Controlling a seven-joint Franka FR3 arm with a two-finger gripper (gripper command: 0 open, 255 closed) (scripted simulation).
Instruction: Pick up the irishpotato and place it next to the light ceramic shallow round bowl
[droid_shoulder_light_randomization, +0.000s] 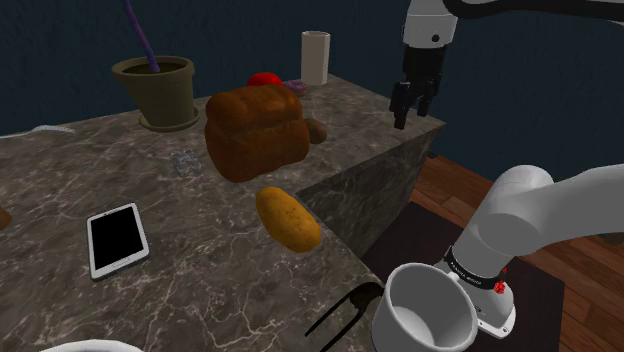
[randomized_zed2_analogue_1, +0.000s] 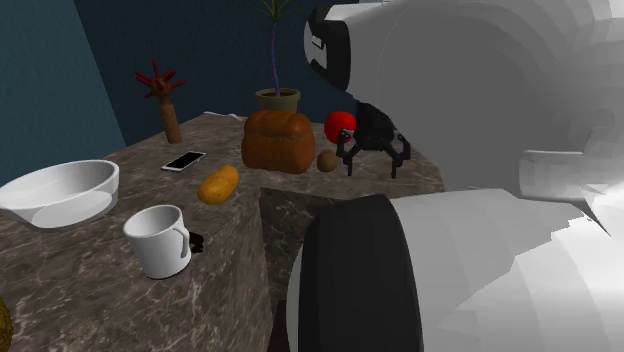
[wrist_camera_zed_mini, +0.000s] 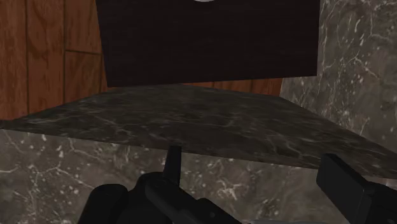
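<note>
My pincer (droid_shoulder_light_randomization: 412, 113) hangs above the far corner of the marble counter (droid_shoulder_light_randomization: 210, 295), its two black fingers spread wide with nothing between them. The potato (droid_shoulder_light_randomization: 288, 218) — I take it to be the golden-brown oblong one — lies on its side on the counter in front of the brown loaf (droid_shoulder_light_randomization: 255, 132). It is close to the counter's inner edge and well apart from me. The light shallow bowl (randomized_zed2_analogue_1: 62, 188) sits at the second exterior view's left, beyond the white mug (randomized_zed2_analogue_1: 159, 240).

Several things could spoil this. A small brown round thing (randomized_zed2_analogue_1: 327, 160) sits just beside the loaf and much nearer my fingers, so I might mistake it for the target. The potato is rounded and near the edge, and a finger landing off-centre could roll it over the drop. If I grip it near a tapering end, it could squirt out on the lift. The mug stands near my path to the bowl — carried low, the potato may clip its rim. A careless release could drop the potato into the bowl rather than beside it, or let it roll away.
</note>
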